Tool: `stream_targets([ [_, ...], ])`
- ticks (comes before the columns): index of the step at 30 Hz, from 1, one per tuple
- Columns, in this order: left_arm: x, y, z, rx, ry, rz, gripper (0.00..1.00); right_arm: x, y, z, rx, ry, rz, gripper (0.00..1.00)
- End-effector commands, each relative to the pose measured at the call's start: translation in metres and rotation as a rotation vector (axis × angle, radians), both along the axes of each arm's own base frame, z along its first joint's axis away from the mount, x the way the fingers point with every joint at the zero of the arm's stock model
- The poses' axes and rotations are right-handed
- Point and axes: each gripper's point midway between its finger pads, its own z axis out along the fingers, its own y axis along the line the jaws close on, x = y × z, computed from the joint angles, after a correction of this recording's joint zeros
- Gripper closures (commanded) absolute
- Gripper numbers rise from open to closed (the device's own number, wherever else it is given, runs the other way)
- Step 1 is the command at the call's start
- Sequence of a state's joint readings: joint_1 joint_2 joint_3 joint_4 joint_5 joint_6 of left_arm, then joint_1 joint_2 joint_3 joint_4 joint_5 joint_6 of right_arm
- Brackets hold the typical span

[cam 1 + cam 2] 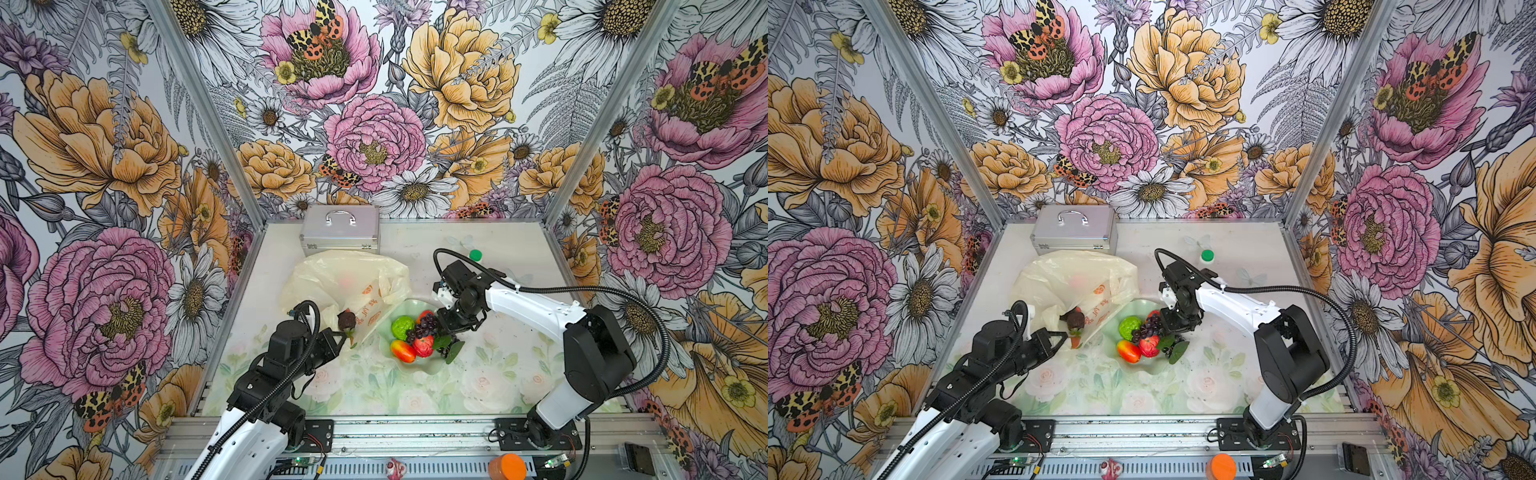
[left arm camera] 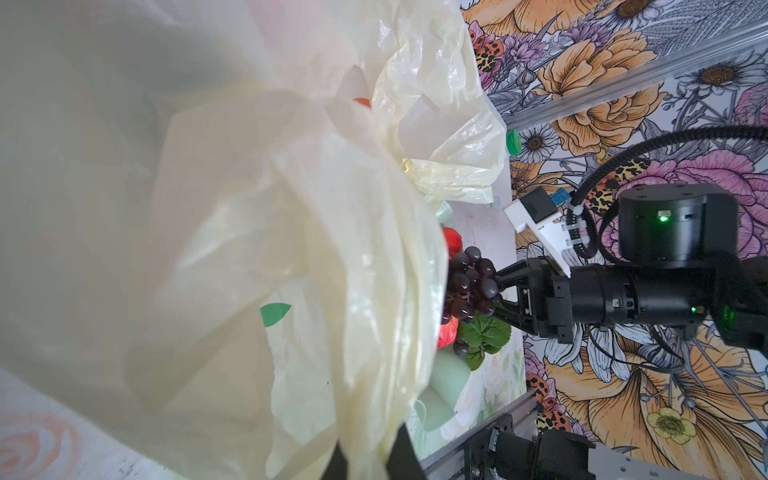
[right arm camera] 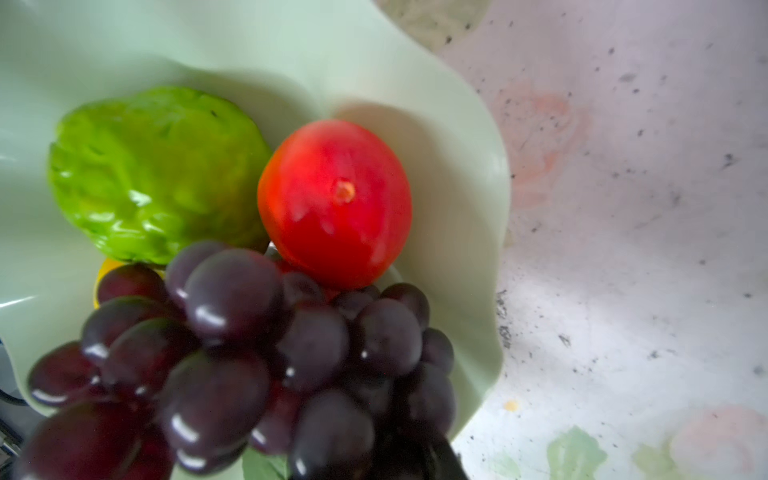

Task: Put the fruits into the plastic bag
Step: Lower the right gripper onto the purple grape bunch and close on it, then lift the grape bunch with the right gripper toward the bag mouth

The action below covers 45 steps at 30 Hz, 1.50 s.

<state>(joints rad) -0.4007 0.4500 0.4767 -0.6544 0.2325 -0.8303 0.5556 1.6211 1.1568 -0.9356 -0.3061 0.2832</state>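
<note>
Left arm point(image 1: 286, 353), right arm point(image 1: 532, 308): white shells, black joints, ribbed black cable point(image 1: 590, 289), green LEDs point(image 2: 663, 217).

Right end effector point(image 2: 498, 293) closes on grape bunch point(image 2: 468, 287) beside bag point(image 2: 249, 249).

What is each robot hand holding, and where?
Left gripper pinches the plastic bag at its open edge; right gripper is still closing on the grape bunch by outer grapes near the leaf.
</note>
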Motion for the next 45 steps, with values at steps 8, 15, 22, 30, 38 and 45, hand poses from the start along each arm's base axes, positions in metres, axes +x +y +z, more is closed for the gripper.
stream_targets([
  [8,0.004,0.003,0.002,0.008,-0.019,0.008,1.0,0.005,0.004,0.042,0.034,-0.213,-0.032,0.81],
  [15,0.003,0.002,0.003,0.002,-0.023,0.0,1.0,0.001,0.004,0.075,0.069,-0.319,-0.051,0.82],
  [22,0.002,0.0,0.004,-0.003,-0.028,-0.008,1.0,-0.002,0.01,0.12,0.152,-0.415,-0.076,0.83],
  [30,0.001,-0.001,0.006,-0.008,-0.033,-0.013,1.0,0.006,0.03,0.178,0.262,-0.507,-0.083,0.83],
  [38,0.0,-0.001,0.007,-0.011,-0.042,-0.014,1.0,0.019,0.06,0.229,0.356,-0.566,-0.053,0.83],
  [45,0.0,0.0,0.008,-0.012,-0.048,-0.011,1.0,0.035,0.101,0.23,0.379,-0.54,0.028,0.83],
])
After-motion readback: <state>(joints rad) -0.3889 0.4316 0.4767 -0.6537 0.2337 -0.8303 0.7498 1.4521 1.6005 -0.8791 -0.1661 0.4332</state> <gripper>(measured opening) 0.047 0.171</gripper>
